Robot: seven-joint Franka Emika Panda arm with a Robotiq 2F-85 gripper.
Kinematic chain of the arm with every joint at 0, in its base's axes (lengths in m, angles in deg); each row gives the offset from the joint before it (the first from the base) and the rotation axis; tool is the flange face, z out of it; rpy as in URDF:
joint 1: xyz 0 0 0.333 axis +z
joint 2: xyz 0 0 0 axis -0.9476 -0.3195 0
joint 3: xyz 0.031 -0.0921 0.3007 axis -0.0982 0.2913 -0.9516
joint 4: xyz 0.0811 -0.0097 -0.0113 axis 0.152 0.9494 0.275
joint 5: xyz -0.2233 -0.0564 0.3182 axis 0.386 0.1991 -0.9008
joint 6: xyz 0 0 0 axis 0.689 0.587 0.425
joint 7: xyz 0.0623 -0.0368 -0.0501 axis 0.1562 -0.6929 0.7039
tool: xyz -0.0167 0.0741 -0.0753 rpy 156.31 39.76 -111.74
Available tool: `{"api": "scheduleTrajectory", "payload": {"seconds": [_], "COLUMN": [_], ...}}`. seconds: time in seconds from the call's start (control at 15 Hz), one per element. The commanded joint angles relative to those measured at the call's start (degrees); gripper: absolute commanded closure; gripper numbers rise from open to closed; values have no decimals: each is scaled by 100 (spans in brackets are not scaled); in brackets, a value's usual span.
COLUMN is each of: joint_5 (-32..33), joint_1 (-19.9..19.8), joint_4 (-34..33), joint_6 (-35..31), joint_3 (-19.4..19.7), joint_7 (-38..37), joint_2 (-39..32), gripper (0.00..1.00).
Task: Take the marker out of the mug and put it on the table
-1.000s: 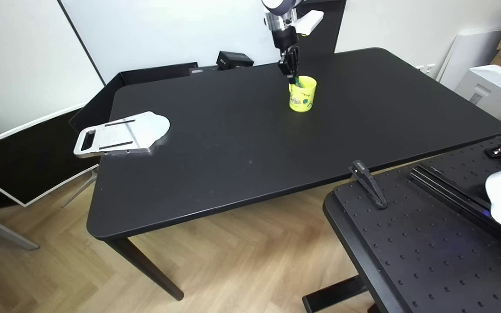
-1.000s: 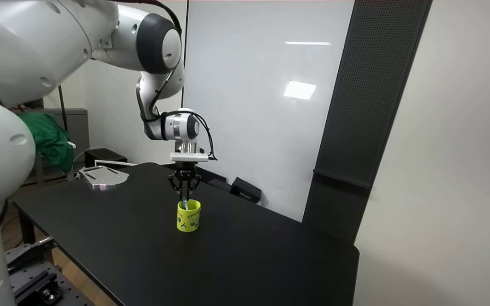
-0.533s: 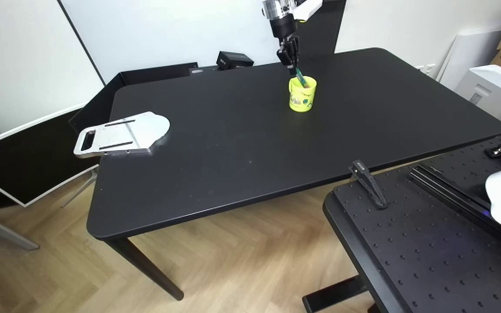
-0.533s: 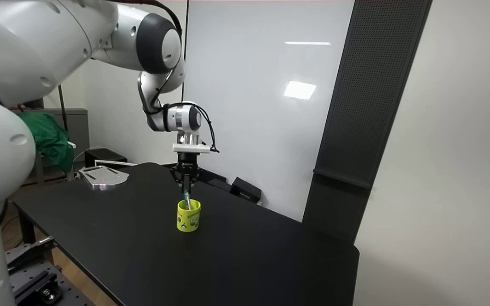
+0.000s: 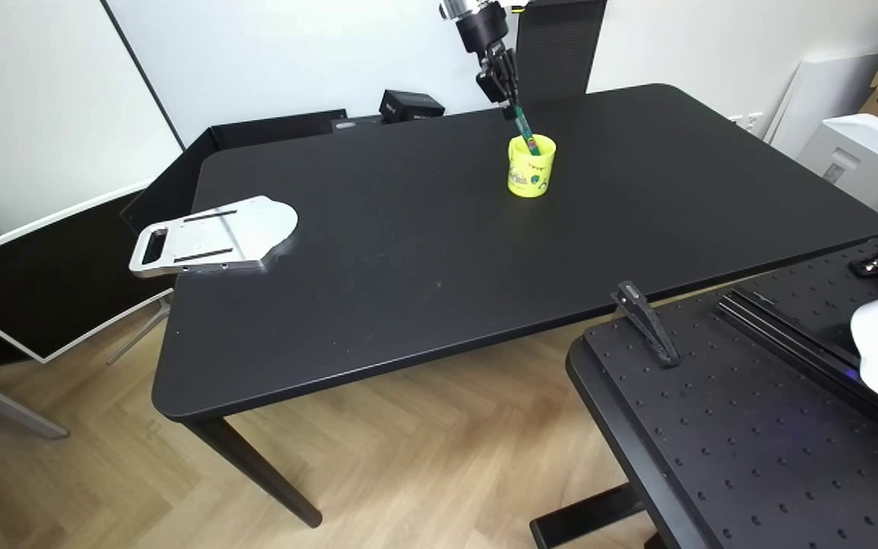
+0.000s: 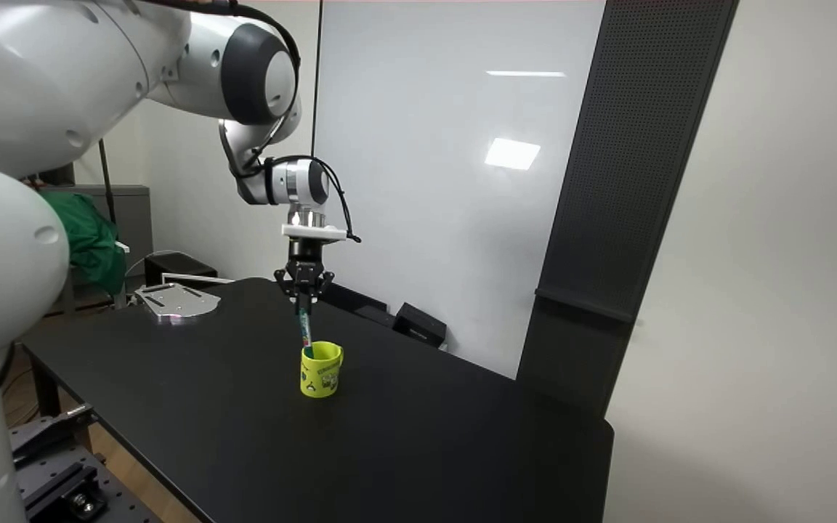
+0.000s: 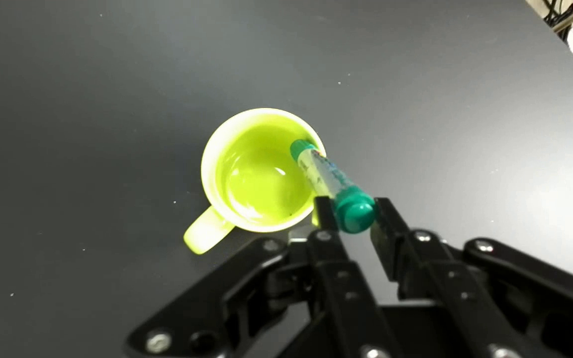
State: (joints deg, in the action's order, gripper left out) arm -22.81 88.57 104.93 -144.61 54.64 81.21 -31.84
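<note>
At the mug [image 6: 320, 374], the gripper [image 7: 356, 213] pinches the leaning marker [image 7: 327, 178], and a slow pull along its slant should free it!

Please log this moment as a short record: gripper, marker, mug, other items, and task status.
gripper: closed on the marker near its upper end
marker: green-ended, tilted; lower end at or just inside the mouth of the mug, depth unclear
mug: yellow, upright on the black table
other items: silver plate at the table's edge; perforated black surface beside the table
task status: marker gripped, not yet clearly free of the mug, not yet on the table
</note>
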Motion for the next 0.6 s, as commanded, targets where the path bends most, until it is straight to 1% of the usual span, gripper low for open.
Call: {"api": "scheduleTrajectory", "payload": {"seconds": [0.0,0.27,0.53], "joint_5": [134,283,598], "joint_1": [182,403,560], "joint_4": [-193,-254,-395], "joint_6": [428,641,884], "joint_3": [-45,-69,21], "joint_7": [153,231,236], "joint_2": [-143,-421,-573], "gripper": [94,94,94]}}
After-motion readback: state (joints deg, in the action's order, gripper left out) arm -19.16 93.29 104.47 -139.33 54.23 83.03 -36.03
